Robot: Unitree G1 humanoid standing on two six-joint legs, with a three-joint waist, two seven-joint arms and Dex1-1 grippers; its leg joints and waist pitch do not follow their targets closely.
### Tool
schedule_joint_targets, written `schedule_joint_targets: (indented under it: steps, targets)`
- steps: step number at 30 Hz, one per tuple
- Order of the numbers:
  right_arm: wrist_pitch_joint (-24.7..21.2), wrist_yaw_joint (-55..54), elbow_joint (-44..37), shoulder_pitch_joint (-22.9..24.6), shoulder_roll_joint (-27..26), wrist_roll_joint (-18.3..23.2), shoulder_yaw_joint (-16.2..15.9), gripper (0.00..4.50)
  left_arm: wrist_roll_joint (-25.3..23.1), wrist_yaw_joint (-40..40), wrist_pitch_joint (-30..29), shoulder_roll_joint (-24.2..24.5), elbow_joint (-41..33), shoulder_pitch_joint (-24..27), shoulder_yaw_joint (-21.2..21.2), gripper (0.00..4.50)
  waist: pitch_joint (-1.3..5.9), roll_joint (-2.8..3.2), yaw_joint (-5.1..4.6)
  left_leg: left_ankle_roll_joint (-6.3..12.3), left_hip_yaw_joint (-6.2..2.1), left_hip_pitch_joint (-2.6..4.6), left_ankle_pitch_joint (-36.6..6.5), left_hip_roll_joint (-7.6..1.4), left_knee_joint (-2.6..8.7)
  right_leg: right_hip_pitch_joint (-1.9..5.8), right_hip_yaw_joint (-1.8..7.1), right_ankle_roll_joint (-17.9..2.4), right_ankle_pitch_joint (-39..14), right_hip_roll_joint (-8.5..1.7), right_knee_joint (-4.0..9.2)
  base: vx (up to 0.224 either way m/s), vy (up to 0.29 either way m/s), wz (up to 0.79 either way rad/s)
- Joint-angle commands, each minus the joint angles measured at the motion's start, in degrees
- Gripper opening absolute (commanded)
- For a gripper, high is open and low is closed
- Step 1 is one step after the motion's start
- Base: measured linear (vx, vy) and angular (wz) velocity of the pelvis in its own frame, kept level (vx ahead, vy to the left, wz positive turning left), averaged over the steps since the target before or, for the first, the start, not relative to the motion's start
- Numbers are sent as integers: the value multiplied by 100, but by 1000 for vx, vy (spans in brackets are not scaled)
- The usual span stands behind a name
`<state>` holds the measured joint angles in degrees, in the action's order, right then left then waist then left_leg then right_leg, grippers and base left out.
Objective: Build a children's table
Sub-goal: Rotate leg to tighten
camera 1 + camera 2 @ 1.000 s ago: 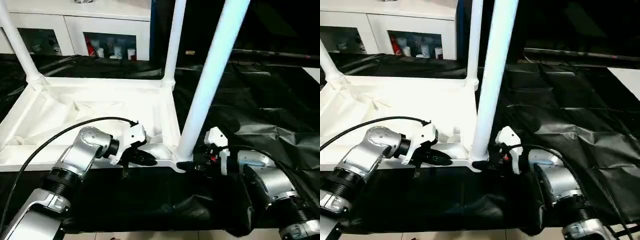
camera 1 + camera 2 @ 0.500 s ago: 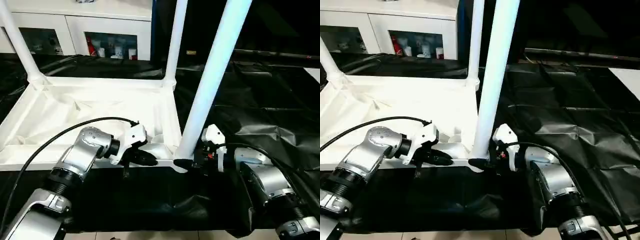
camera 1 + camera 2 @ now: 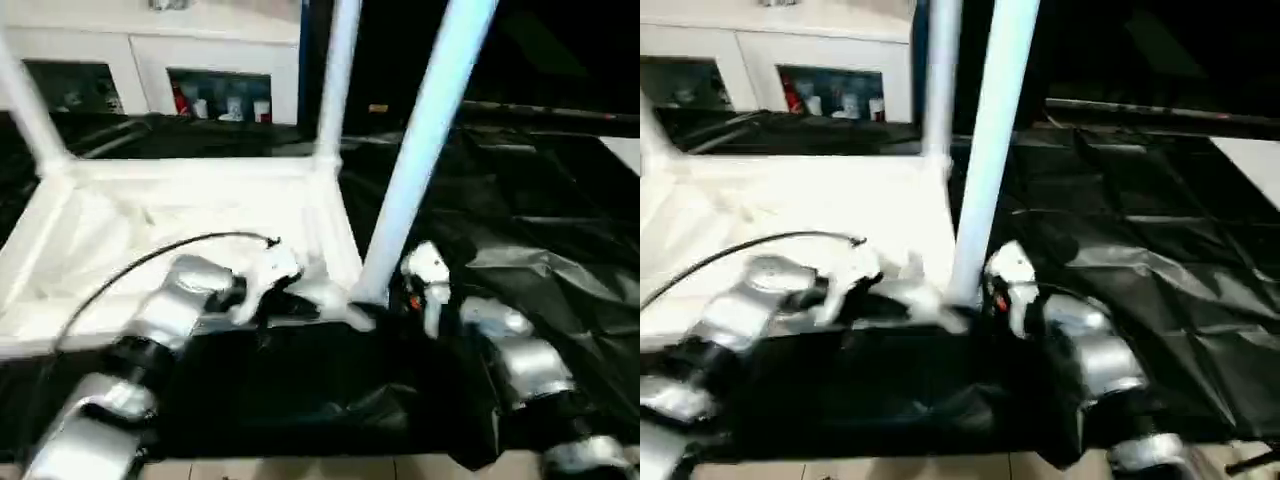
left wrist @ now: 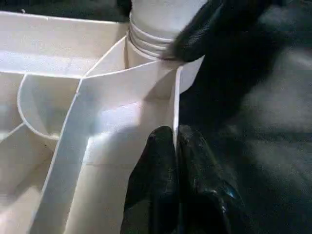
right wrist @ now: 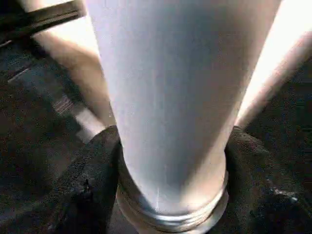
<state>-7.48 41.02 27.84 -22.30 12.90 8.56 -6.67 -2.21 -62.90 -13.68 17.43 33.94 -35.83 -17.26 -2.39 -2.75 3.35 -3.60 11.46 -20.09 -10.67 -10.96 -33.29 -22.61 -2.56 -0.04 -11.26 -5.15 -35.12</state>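
White plastic tabletop (image 3: 180,215) lies upside down on the black cloth (image 3: 520,220), light and stiff. Its near corner socket (image 4: 161,46) holds a long, smooth leg (image 3: 425,130), best gripped low by the thread. The right gripper (image 5: 165,204) clasps that leg's base; the left gripper (image 4: 176,146) pinches the tabletop's thin rim beside the socket.
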Motion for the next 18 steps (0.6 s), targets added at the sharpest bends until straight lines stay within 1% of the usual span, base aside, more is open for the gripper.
schedule_joint_targets:
  steps: [1, 2, 3, 4, 5, 6, 7, 8, 9, 10, 11, 12, 13, 14, 15, 16, 17, 18]
  targets:
    - [-240, -1021, 344, -47, -231, -326, 83, 267, -221, 749, -190, -382, 482, -46, -136, 0, 251, 1, 15, -119, -143, 71, -1764, -215, 426, 167, 205, -972, -2267, -330, 545, 0, 0, 0]
    - [-288, -1264, 392, -77, -332, -349, 122, 267, -254, 925, -215, -483, 574, -102, -131, 0, 245, 13, -1, -152, -143, 73, -1827, -209, 441, 136, 212, -898, -2361, -314, 565, 0, 0, 0]
    - [-347, -1777, 540, -177, -549, -412, 183, 267, -330, 1331, -251, -698, 791, -233, -116, 0, 237, 42, 0, -201, -161, 91, -1959, -206, 447, 120, 205, -843, -2505, -315, 586, 0, 0, 0]
    - [-364, -2005, 618, -233, -649, -446, 200, 267, -362, 1525, -272, -800, 895, -299, -106, 0, 247, 33, -17, -223, -164, 103, -2046, -199, 445, 104, 204, -795, -2578, -311, 606, 0, 0, 0]
    - [-374, -2272, 713, -304, -758, -490, 202, 267, -393, 1716, -296, -917, 1015, -375, -100, 0, 242, 24, -6, -227, -171, 105, -2086, -200, 444, 105, 199, -776, -2630, -318, 614, 0, 0, 0]
    - [-354, -2551, 813, -389, -875, -551, 197, 267, -423, 1918, -312, -1048, 1142, -456, -95, 0, 231, 52, 2, -211, -176, 128, -2230, -192, 440, 73, 193, -717, -2788, -322, 644, 0, 0, 0]
    - [-304, -2704, 901, -498, -1059, -553, 194, 267, -525, 2142, -276, -1178, 1298, -558, -152, 0, 221, 51, -13, -213, -172, 132, -2313, -190, 444, 52, 192, -683, -2862, -311, 662, 0, 0, 0]
    - [-263, -2766, 952, -568, -1185, -545, 198, 267, -602, 2282, -238, -1254, 1399, -623, -201, 0, 223, 55, -28, -226, -190, 135, -2432, -182, 450, 49, 180, -612, -2990, -309, 681, 0, 0, 0]
    - [-206, -2697, 963, -605, -1261, -594, 139, 267, -656, 2400, -195, -1303, 1503, -679, -184, 0, 226, 74, -21, -221, -205, 148, -2524, -179, 453, 44, 169, -551, -3074, -317, 699, 0, 0, 0]
    - [-186, -2677, 960, -611, -1274, -603, 127, 267, -667, 2416, -185, -1309, 1523, -690, -181, 0, 225, 62, -25, -204, -206, 140, -2531, -178, 457, 52, 166, -527, -3074, -316, 708, 0, 0, 0]
    - [-138, -2634, 943, -616, -1294, -603, 114, 267, -687, 2418, -168, -1307, 1549, -707, -187, 0, 230, 65, -19, -167, -215, 123, -2507, -185, 474, 79, 161, -517, -3011, -325, 712, 0, 0, 0]
    - [-100, -2563, 907, -612, -1312, -563, 132, 322, -702, 2431, -138, -1308, 1597, -730, -180, 0, 251, 68, -8, -128, -219, 89, -2358, -193, 490, 112, 167, -540, -2820, -337, 691, 0, 0, 0]
    - [-47, -2502, 865, -601, -1293, -547, 140, 336, -699, 2408, -111, -1283, 1614, -736, -167, 0, 258, 73, -5, -112, -218, 71, -2266, -197, 496, 128, 172, -568, -2680, -337, 676, 0, 0, 0]
    - [32, -2404, 818, -587, -1260, -481, 189, 336, -700, 2333, -62, -1239, 1622, -735, -170, 0, 254, 82, -4, -87, -208, 50, -2174, -199, 505, 131, 178, -628, -2475, -330, 664, 0, 0, 0]
    - [69, -2336, 795, -585, -1201, -434, 212, 355, -700, 2273, -12, -1195, 1643, -734, -167, 0, 254, 83, -7, -78, -202, 49, -2171, -204, 506, 130, 181, -686, -2338, -330, 653, 0, 0, 0]
    - [133, -2166, 746, -577, -1054, -413, 203, 355, -662, 2059, 90, -1101, 1585, -687, -173, 0, 256, 94, -7, -73, -208, 38, -2196, -207, 513, 150, 176, -722, -2274, -332, 644, 0, 0, 0]
    - [173, -2054, 721, -578, -954, -401, 193, 355, -635, 1913, 164, -1040, 1552, -658, -176, 0, 263, 90, -5, -61, -201, 39, -2184, -207, 505, 154, 178, -738, -2213, -331, 640, 0, 0, 0]
    - [179, -1811, 687, -580, -841, -339, 213, 374, -624, 1772, 219, -967, 1542, -634, -165, 0, 264, 94, 7, -21, -182, 46, -2109, -208, 496, 146, 194, -829, -2042, -335, 625, 0, 0, 0]
